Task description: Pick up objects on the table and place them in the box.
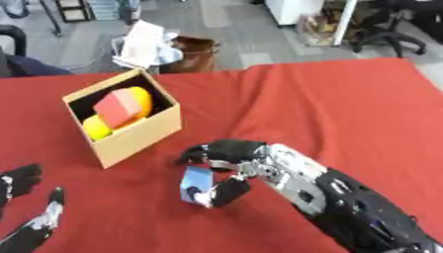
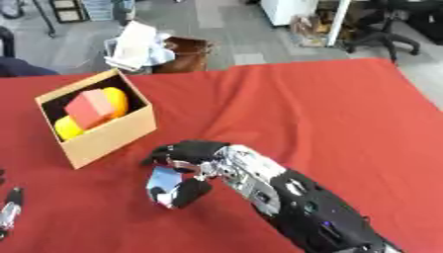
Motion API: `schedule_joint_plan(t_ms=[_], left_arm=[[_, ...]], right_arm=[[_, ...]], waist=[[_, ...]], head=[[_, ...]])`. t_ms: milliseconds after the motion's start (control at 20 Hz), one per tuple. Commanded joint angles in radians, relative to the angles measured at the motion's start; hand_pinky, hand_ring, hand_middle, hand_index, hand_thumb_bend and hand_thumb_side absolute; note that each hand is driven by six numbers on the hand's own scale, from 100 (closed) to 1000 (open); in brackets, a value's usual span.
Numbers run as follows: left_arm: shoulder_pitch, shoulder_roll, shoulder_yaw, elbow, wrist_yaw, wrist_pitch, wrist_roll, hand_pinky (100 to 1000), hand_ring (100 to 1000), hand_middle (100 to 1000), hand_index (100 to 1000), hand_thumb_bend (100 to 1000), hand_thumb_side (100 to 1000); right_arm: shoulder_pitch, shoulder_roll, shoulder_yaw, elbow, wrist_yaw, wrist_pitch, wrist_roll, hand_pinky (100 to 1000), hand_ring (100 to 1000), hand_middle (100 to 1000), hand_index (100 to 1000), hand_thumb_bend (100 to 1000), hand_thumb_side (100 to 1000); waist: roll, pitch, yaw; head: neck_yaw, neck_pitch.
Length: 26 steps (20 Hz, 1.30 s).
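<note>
Right robot hand (image 1: 227, 168) around shiny blue object (image 1: 196, 184).

The box (image 1: 130, 131) sits at the worktop's (image 1: 329, 108) left rear; the right robot hand (image 1: 227, 163), open around a small object (image 1: 196, 184), lies before it.

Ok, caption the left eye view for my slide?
Right hand open around a small shiny object beside the part-filled box.

- We see the left hand (image 1: 26, 207) cut off at the lower left corner, below the box (image 1: 130, 133).
- The bluish object (image 1: 197, 184) at the right hand (image 1: 229, 163) is a small cube.
</note>
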Motion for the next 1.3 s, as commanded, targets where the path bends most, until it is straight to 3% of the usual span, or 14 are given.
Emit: schedule_joint_plan(t_ms=[50,200,300,350,450,650,1000,1300], left_arm=[[-0.005,0.014,-0.002,-0.01,0.001,-0.004,-0.005,781,752,717,830,264,330],[-0.003,0.013,-0.004,-0.009,0.002,-0.005,-0.006,781,752,718,830,263,332],[-0.002,0.012,-0.005,-0.008,0.002,-0.006,-0.007,781,752,718,830,261,334],[-0.001,0.011,-0.006,-0.007,0.002,-0.006,-0.007,781,752,717,830,261,333],[-0.002,0.011,-0.006,-0.007,0.002,-0.007,-0.008,781,752,717,830,258,335],[0.0,0.011,-0.004,-0.004,0.003,-0.007,-0.006,781,752,717,831,252,343],[0.002,0.008,-0.002,-0.003,0.004,-0.008,-0.002,781,752,717,832,247,356],[0.002,0.007,0.007,-0.006,0.004,-0.005,0.007,781,752,717,832,248,351]], right_arm=[[-0.013,0.005,-0.021,0.004,0.065,-0.008,0.0,803,803,886,956,100,534],[-0.012,0.011,-0.031,0.004,0.11,-0.003,-0.043,731,681,752,888,100,325],[-0.017,0.011,-0.037,-0.003,0.127,0.006,-0.078,659,556,600,758,100,118],[-0.02,0.01,-0.041,-0.009,0.133,0.013,-0.098,633,519,551,706,100,100],[-0.028,0.006,-0.048,-0.022,0.139,0.03,-0.138,583,463,491,646,100,100],[-0.042,-0.019,-0.057,-0.053,0.112,0.061,-0.203,549,435,467,622,100,100],[-0.075,-0.083,-0.089,-0.114,0.054,0.111,-0.202,515,412,455,613,100,100],[-0.102,-0.116,-0.098,-0.115,0.046,0.112,-0.192,524,417,457,610,100,100]], waist=[[0.015,-0.025,0.0],[0.015,-0.024,-0.001],[0.015,-0.025,-0.001],[0.014,-0.025,-0.001],[0.014,-0.026,-0.001],[0.011,-0.026,-0.001],[0.006,-0.028,0.001],[0.003,-0.03,0.005]], head=[[-0.002,0.005],[-0.002,0.005],[-0.003,0.005],[-0.004,0.004],[-0.005,0.004],[-0.007,0.003],[-0.009,0.001],[-0.012,-0.001]])
